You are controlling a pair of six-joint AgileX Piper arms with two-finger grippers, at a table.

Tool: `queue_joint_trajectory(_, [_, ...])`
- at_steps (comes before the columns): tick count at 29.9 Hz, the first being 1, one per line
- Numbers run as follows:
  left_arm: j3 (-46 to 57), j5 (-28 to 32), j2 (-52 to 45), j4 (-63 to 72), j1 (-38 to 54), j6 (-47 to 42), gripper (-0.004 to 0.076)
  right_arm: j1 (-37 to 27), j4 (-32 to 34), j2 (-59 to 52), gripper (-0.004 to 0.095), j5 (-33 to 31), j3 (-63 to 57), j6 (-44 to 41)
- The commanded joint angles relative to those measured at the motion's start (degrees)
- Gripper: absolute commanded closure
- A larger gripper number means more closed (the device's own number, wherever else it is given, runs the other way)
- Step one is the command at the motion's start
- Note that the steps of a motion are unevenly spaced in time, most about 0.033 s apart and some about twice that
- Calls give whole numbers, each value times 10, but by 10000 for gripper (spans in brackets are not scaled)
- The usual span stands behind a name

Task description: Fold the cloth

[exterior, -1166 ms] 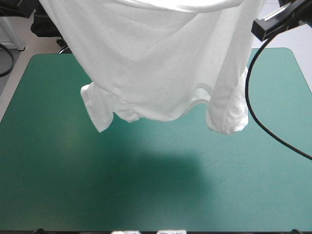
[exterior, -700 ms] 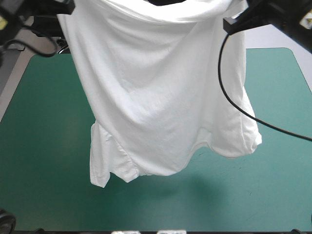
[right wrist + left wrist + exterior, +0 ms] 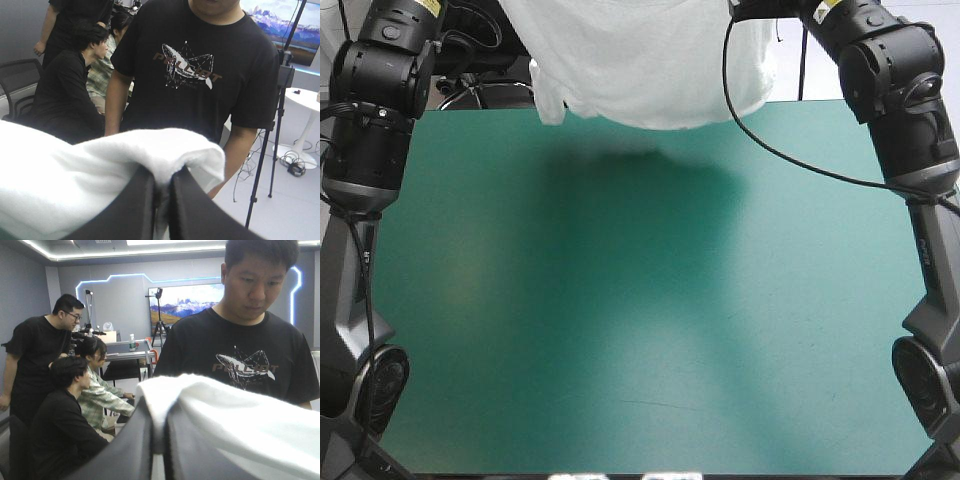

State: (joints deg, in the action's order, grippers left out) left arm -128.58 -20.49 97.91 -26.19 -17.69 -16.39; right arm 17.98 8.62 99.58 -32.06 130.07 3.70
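Aloft, the white short-sleeved fabric T-shirt hangs from both grippers.
The left gripper has its black fin-shaped fingers pinched all but together on a bunched white edge, which drapes over their tips and off to one side. The right gripper pinches its own fold likewise. Below them, the cloth's lower edge dangles above the far edge of the teal-green table cover.
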Motion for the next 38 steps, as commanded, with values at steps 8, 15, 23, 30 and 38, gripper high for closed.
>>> queue_joint_trajectory(8, [102,-148,-1,55,5,13,741,-106,-211,9,925,-20,-108,56])
queue_joint_trajectory(15, [324,-158,-79,100,5,17,741,-140,-301,-37,925,-82,-299,146])
queue_joint_trajectory(23, [575,-201,-156,207,5,47,741,-132,-330,-116,925,-134,-525,178])
queue_joint_trajectory(30, [761,-229,-258,281,4,47,741,-102,-332,-192,925,-159,-683,180])
queue_joint_trajectory(38, [885,-308,-425,346,4,47,741,-47,-331,-262,925,-204,-799,162])
